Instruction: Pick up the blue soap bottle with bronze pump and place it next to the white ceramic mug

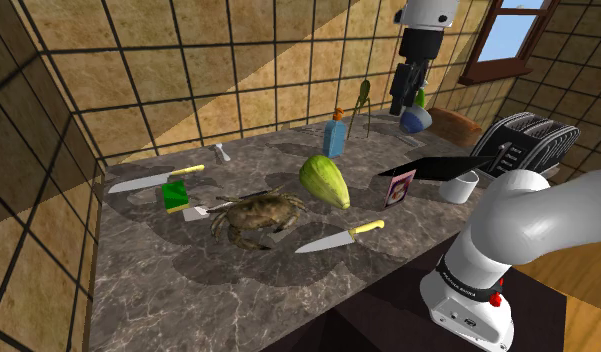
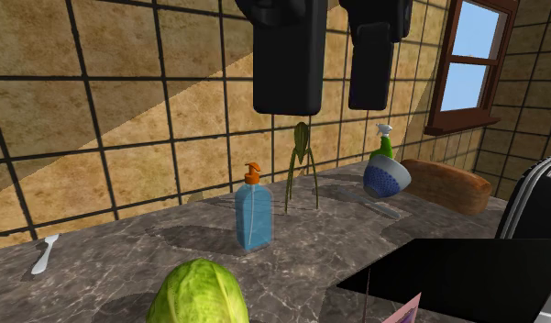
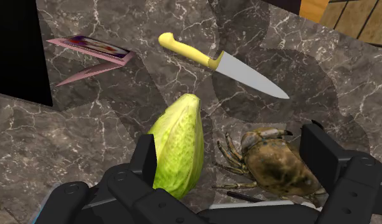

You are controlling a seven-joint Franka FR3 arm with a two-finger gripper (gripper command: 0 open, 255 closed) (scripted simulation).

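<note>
The blue soap bottle with an orange-bronze pump stands upright near the back wall of the dark marble counter. The white mug sits toward the shoulder view's right, partly under a black slab. My gripper hangs open and empty high over the counter, right of the bottle in the shoulder view. In the wrist view a green cabbage and a crab lie far below its fingers.
A cabbage, crab, yellow-handled knife, pink book, second knife and green sponge lie about. Behind stand a green tripod juicer, blue bowl, bread, spoon and toaster.
</note>
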